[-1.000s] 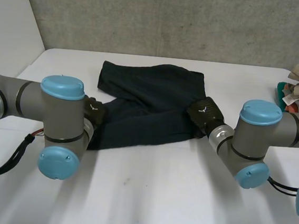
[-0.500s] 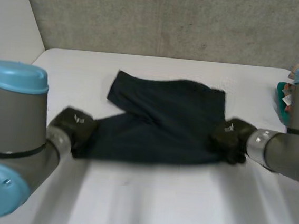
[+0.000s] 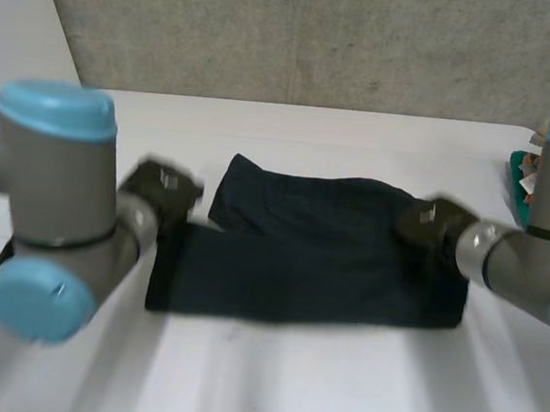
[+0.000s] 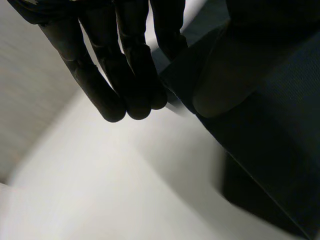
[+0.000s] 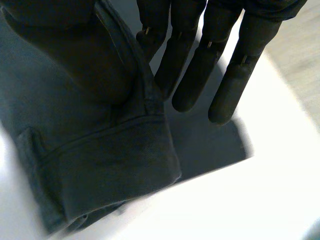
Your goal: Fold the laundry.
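Observation:
A dark navy garment (image 3: 308, 268) lies stretched wide across the middle of the white table (image 3: 287, 383). My left hand (image 3: 162, 193) is at its left end. In the left wrist view the cloth's edge (image 4: 280, 150) runs between the thumb and the straight fingers (image 4: 100, 75), which pinch it. My right hand (image 3: 427, 224) is at the garment's right end. There the thumb presses a hemmed fold of the cloth (image 5: 90, 165) against the fingers (image 5: 195, 65) behind it.
A pile of other clothes (image 3: 524, 172) sits at the table's right edge, beside my right arm. A grey wall runs behind the table. White table surface lies between the garment and the front edge.
Both hands closed on the garment's ends and drew apart. The crumpled garment is now pulled out straight and sits nearer the front of the table.

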### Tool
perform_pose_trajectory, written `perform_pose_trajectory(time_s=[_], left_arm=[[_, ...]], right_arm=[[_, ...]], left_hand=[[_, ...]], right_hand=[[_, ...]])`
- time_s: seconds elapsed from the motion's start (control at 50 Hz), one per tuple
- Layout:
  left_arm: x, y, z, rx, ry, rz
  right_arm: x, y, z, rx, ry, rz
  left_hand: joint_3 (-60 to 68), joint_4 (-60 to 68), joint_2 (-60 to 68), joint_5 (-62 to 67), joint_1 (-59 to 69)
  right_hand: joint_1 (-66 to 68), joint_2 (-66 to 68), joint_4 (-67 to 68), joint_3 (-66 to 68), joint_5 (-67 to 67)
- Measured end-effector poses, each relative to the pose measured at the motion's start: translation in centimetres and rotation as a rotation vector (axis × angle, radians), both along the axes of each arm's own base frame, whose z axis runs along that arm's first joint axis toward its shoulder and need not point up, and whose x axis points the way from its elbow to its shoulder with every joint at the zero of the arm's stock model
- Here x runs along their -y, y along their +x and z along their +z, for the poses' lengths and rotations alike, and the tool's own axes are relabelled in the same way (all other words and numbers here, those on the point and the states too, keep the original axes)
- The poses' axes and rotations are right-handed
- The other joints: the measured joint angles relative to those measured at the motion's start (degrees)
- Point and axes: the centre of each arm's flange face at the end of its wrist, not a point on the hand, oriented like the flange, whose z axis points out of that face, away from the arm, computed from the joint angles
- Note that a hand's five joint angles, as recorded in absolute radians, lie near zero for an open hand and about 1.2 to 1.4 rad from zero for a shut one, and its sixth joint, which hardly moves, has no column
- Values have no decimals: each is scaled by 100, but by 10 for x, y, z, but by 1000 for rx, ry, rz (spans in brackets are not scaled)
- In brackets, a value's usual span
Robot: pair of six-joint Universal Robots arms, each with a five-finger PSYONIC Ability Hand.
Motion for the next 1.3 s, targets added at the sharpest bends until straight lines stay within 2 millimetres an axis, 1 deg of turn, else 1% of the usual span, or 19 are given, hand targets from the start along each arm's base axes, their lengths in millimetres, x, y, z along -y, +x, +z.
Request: perform_pose_trajectory(time_s=[0.04, 0.08, 0.1, 0.12, 0.14, 0.16, 0.24, 0.3, 0.36, 0.48, 0.54, 0.64, 0.68, 0.7, 0.78, 0.84, 0.96, 1.24, 1.3], left_arm=[[28, -8, 26, -81, -135, 25], [41, -11, 45, -131, -213, 37], [54, -13, 71, -195, -311, 50], [57, -13, 81, -217, -344, 54], [67, -12, 117, -298, -464, 69], [71, -11, 137, -344, -531, 76], [75, 1, 210, -515, -754, 108], [72, 12, 244, -604, -846, 126], [70, 18, 254, -637, -851, 135], [73, 21, 230, -605, -721, 146], [76, 21, 188, -549, -570, 162], [73, 20, 108, -445, -340, 179], [69, 20, 86, -415, -284, 180], [65, 20, 65, -385, -233, 182], [49, 24, 15, -297, -108, 182], [35, 29, -10, -231, -32, 178], [1, 41, -32, -115, 98, 146], [-86, 55, -28, 125, 388, -25], [-96, 54, -24, 153, 410, -60]], right_arm=[[20, 13, 20, 106, -170, -44], [26, 16, 27, 140, -220, -55], [42, 26, 57, 261, -398, -88], [44, 27, 62, 279, -424, -92], [52, 32, 84, 362, -538, -109], [59, 36, 113, 464, -674, -126], [64, 41, 175, 675, -949, -141], [63, 45, 204, 770, -1072, -129], [64, 50, 211, 790, -1094, -111], [68, 60, 191, 746, -1002, -75], [73, 66, 163, 700, -900, -53], [77, 74, 94, 602, -708, -17], [76, 74, 73, 567, -653, -6], [74, 74, 52, 530, -599, 6], [61, 69, -2, 416, -450, 41], [48, 61, -29, 332, -357, 57], [18, 38, -45, 177, -189, 56], [-66, -21, -20, -215, 227, 84], [-73, -27, -20, -253, 263, 100]], left_hand=[[0, 0, 0, 0, 0], [1, 0, 0, 0, 0], [1, 0, 0, 0, 0], [1, 0, 0, 0, 0], [1, 1, 0, 0, 0], [1, 1, 0, 0, 0], [1, 1, 0, 0, 0], [1, 2, 0, 0, 0], [1, 2, 1, 0, 0], [1, 2, 2, 0, 0], [1, 2, 2, 0, 0], [2, 4, 3, 69, 0], [3, 5, 3, 69, 0], [2, 5, 4, 69, 0], [3, 15, 4, 69, 0], [3, 18, 4, 69, 0], [3, 18, 4, 69, 0], [3, 18, 4, 69, 0], [-1271, -1284, -1417, -1122, -1340]], right_hand=[[0, 0, 0, 0, 2], [25, 0, 3, 7, 1], [50, 0, 6, 18, 1], [50, 0, 7, 18, 1], [50, 0, 11, 18, 1], [50, 0, 16, 18, 1], [50, 0, 19, 19, 1], [50, 0, 19, 19, 1], [50, 0, 19, 19, 1], [50, 0, 21, 19, 23], [50, 18, 23, 18, 31], [50, 18, 24, 19, 30], [50, 18, 24, 19, 31], [50, 18, 24, 19, 31], [50, 18, 24, 19, 30], [50, 18, 25, 19, 31], [50, 18, 25, 19, 31], [45, 18, 24, 19, 29], [45, 18, 25, 19, 30]])
